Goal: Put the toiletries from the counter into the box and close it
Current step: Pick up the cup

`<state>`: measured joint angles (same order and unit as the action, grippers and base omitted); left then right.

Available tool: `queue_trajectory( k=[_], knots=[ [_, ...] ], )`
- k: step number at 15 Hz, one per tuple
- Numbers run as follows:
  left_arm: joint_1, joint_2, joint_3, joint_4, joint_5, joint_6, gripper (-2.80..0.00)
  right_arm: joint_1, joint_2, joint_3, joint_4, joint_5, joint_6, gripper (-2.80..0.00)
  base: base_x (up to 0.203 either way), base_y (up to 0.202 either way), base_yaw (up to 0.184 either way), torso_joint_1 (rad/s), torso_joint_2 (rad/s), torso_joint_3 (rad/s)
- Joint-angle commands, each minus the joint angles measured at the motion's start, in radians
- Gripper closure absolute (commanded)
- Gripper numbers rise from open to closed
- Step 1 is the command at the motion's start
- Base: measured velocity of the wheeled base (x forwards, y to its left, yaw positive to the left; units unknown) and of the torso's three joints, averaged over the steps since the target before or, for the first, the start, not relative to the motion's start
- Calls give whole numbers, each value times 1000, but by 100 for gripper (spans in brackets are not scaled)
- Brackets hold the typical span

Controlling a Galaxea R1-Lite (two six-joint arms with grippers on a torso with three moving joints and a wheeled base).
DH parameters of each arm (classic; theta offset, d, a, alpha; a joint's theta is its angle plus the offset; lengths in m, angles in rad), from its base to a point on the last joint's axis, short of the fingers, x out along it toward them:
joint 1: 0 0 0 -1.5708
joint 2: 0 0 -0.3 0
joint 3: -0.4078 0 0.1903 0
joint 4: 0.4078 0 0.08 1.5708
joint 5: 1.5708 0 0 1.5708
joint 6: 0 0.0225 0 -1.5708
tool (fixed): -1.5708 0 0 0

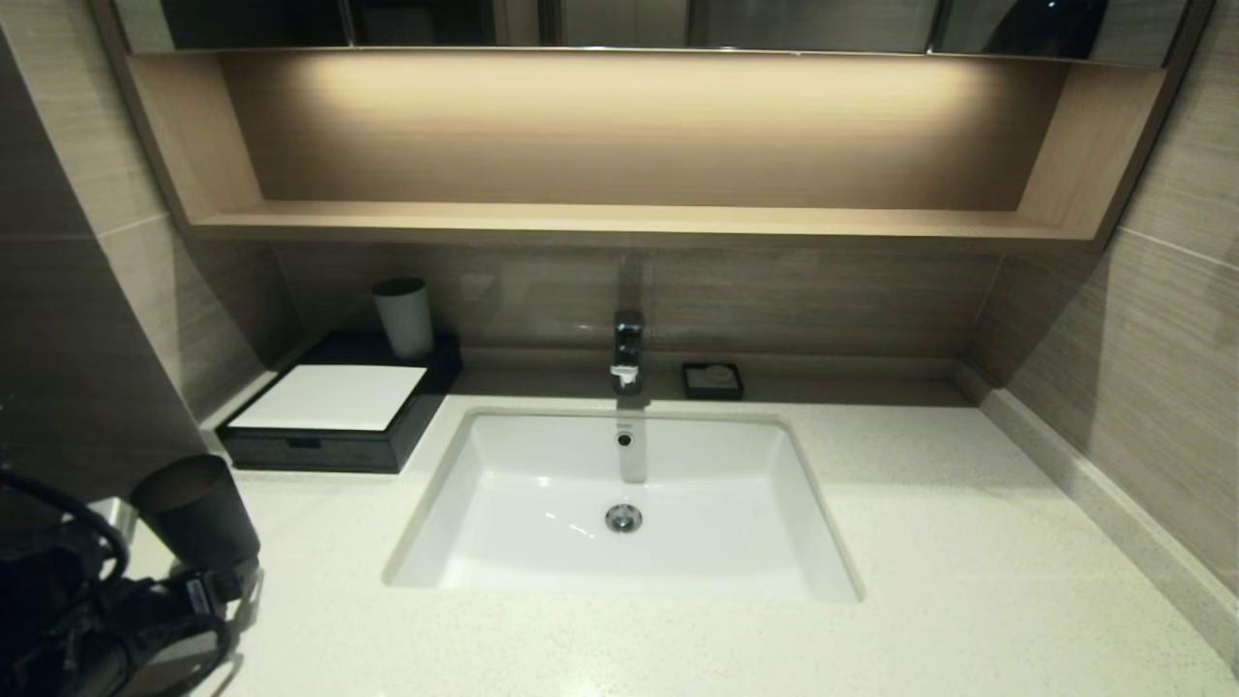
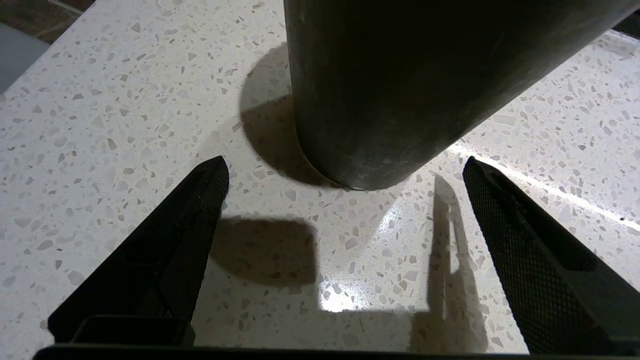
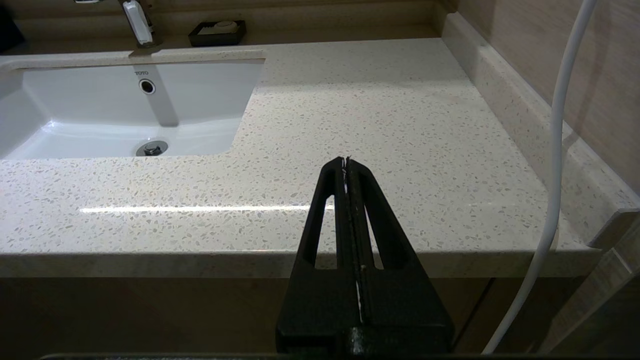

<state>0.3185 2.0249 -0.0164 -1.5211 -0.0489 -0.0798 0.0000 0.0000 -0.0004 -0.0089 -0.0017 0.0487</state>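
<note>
The black box (image 1: 407, 426) stands at the back left of the counter (image 1: 968, 542), its front drawer (image 1: 310, 451) shut and its white top panel (image 1: 334, 397) bare. No plastic-wrapped packets show in any view. My left gripper (image 1: 221, 583) is at the counter's front left, open, its fingertips either side of the foot of a dark tapered cup (image 1: 194, 508). In the left wrist view the gripper (image 2: 344, 162) is empty and the cup (image 2: 400, 75) stands just beyond the fingertips. My right gripper (image 3: 345, 160) is shut and empty, before the counter's front edge, out of the head view.
The white basin (image 1: 619, 503) is sunk mid-counter, with a faucet (image 1: 627, 348) behind it and a small black soap dish (image 1: 712, 379) to its right. A pale grey cup (image 1: 405, 318) stands on the box's back. A white cable (image 3: 555, 150) hangs at the right wall.
</note>
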Motion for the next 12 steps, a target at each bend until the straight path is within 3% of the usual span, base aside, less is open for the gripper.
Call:
queue_trajectory(
  k=[1, 12],
  knots=[
    [1, -6, -2, -9, 0, 3, -280, 0, 2, 0, 0, 0, 0, 0, 0, 0, 0, 0, 0, 0],
    [-3, -9, -40, -9, 0, 35, -280, 0, 2, 0, 0, 0, 0, 0, 0, 0, 0, 0, 0, 0]
  ],
)
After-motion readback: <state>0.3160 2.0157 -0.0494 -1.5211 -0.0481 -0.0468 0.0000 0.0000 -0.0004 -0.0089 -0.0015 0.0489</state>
